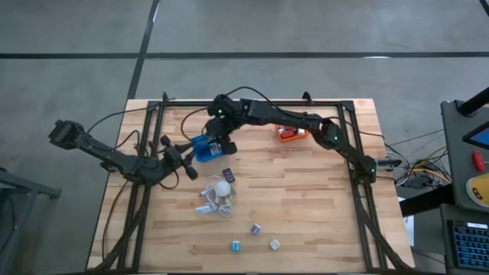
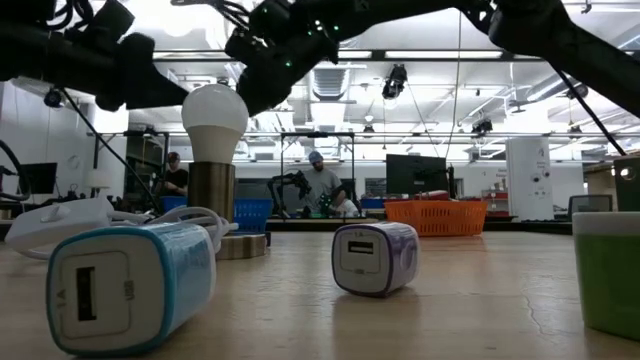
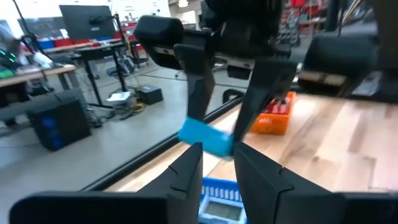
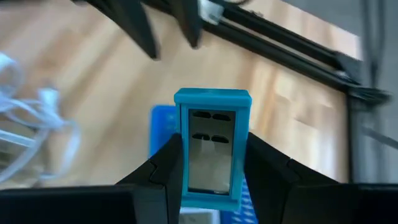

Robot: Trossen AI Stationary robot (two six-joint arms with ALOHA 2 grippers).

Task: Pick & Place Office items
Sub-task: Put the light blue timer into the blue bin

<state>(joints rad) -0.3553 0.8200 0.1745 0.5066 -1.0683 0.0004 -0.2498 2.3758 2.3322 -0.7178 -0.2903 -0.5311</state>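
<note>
My right gripper point(image 4: 212, 171) is shut on a small blue box-shaped office item point(image 4: 212, 146) with a glossy face, above the blue mesh basket point(image 1: 206, 150), and in the high view it point(image 1: 218, 134) hangs over the basket's far side. My left gripper point(image 3: 219, 163) is open just left of that basket, pointing at the held item point(image 3: 206, 138); in the high view it point(image 1: 186, 158) touches nothing. Other items lie on the table: a dark flat piece point(image 1: 228, 175), a purple cube point(image 1: 256, 228), a bluish cube point(image 1: 237, 245) and a pale cube point(image 1: 273, 244). My right gripper pinches the blue item between its two fingers point(image 4: 163, 171), one on each long side wall point(image 4: 181, 155). The fingers come from above, pointing down. The item is lifted clear over the blue basket, with its glossy face toward the wrist camera.
The orange mesh basket point(image 1: 290, 134) sits at the far side, right of the blue one. A white bulb point(image 1: 222, 188) with its white cord point(image 1: 208, 205) lies mid-table. A dark frame point(image 1: 153, 114) runs along the table's edges. People stand in the room beyond point(image 2: 318, 185).
</note>
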